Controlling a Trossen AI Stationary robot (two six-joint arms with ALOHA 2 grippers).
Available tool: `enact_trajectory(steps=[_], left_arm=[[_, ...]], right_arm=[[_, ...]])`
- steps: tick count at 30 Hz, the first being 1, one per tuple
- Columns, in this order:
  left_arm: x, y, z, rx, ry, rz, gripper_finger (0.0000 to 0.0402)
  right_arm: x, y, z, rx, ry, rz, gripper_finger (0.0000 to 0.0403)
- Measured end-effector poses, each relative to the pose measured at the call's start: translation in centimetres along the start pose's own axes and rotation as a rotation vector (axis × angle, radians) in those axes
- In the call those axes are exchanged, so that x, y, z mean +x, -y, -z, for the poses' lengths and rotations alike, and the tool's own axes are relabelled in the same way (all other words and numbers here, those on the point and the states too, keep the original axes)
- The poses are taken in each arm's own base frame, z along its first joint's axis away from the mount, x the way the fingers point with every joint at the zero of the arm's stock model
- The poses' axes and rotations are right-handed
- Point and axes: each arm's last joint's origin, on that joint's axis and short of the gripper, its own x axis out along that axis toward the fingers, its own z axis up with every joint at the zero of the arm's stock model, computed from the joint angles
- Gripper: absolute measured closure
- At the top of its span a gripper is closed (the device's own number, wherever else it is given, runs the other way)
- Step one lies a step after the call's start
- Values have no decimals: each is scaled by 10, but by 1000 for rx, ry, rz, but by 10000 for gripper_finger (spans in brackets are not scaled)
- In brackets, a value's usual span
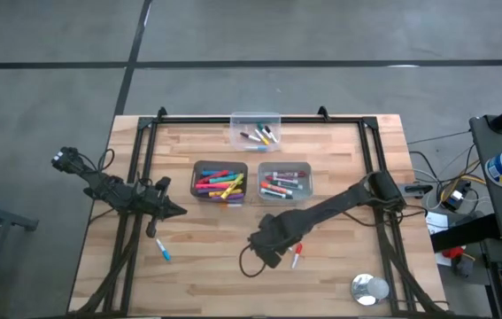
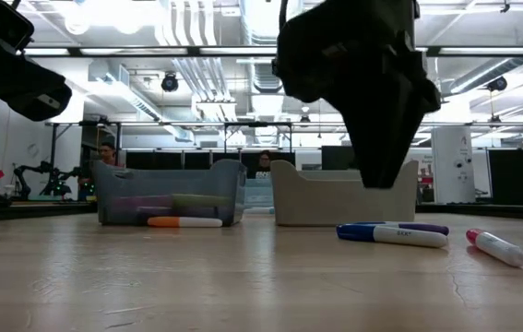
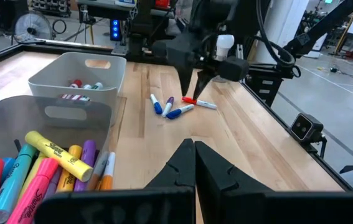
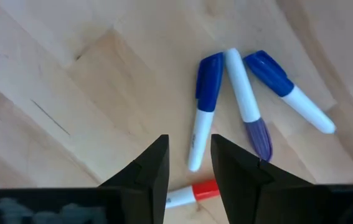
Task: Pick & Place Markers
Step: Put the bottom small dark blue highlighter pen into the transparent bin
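Four loose markers [image 4: 238,106] under empty right gripper [image 4: 188,163].

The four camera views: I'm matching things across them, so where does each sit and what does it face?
High: overhead, looking down; both arms show.
Low: table height, facing the bins; the right claw hangs in.
Left wrist: past its shut claw toward the right arm.
Right wrist: down past its open claw.
Shared by all: the red-capped marker.

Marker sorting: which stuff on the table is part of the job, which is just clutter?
Job:
- loose markers under the right pincer: red-capped, two blue-capped, one purple-capped
- blue-capped marker near the left pincer
- three bins holding markers

Clutter:
- silver tape roll
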Motion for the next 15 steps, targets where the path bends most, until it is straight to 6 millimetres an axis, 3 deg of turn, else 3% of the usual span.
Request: enact_trajectory(steps=[15], left_arm=[[0,0,0,0,0,0,401]], right_arm=[[40,8,6,41,5,-40,315]])
